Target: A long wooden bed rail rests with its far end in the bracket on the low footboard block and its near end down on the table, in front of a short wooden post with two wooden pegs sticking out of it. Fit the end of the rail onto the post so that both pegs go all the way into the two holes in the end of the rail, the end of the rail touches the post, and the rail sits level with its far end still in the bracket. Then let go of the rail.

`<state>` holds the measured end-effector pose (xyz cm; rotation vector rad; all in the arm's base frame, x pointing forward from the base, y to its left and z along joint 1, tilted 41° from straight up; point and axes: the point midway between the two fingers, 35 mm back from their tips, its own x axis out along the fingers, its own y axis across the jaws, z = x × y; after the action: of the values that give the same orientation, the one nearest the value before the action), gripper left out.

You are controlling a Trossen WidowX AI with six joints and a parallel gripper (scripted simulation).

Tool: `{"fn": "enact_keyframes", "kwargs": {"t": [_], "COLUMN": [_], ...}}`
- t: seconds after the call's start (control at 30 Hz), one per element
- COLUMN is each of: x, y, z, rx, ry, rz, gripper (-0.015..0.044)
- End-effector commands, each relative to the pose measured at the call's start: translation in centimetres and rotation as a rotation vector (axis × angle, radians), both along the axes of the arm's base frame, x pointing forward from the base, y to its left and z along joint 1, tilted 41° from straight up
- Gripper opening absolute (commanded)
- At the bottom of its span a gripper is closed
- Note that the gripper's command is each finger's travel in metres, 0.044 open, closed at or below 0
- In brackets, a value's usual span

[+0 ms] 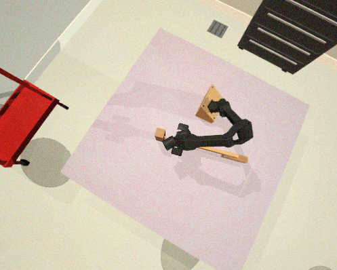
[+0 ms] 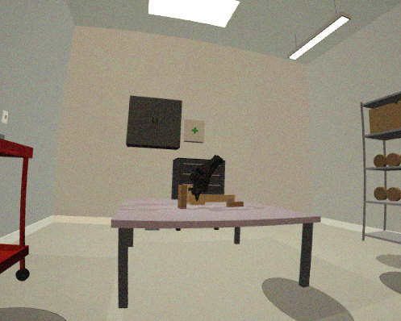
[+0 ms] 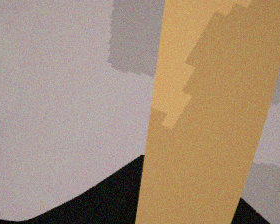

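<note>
My gripper (image 1: pixel 173 145) (image 2: pixel 196 194) is shut on the long wooden rail (image 1: pixel 213 149) (image 2: pixel 214 198) (image 3: pixel 191 163) near its near end. It holds that end up off the purple table (image 1: pixel 192 210) (image 2: pixel 212 221), right beside the short wooden post (image 1: pixel 160 133) (image 2: pixel 182 196). The rail runs nearly level to the low footboard block (image 1: pixel 239 157) (image 2: pixel 235 203), where its far end rests. The gripper hides the pegs and the gap between rail end and post. In the wrist view the rail fills the middle, with a dark finger at the bottom.
The arm's base stands on a wooden wedge mount (image 1: pixel 205 108) behind the rail. A red cart (image 1: pixel 12 125) (image 2: pixel 2 202) stands left of the table, a dark drawer cabinet (image 1: pixel 293 30) behind it, and a shelf rack (image 2: pixel 390 169) to the right.
</note>
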<state>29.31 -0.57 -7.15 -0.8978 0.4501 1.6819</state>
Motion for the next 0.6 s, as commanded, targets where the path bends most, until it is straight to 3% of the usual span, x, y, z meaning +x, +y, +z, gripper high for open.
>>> {"fn": "enact_keyframes", "kwargs": {"t": [0.0,0.57], "x": [0.21,0.40], "y": [-0.27,-0.71], "z": [-0.04,-0.30], "rx": [-0.002,-0.002], "ry": [-0.006,-0.006], "rz": [-0.002,-0.002], "gripper": [0.0000,0.0000]}}
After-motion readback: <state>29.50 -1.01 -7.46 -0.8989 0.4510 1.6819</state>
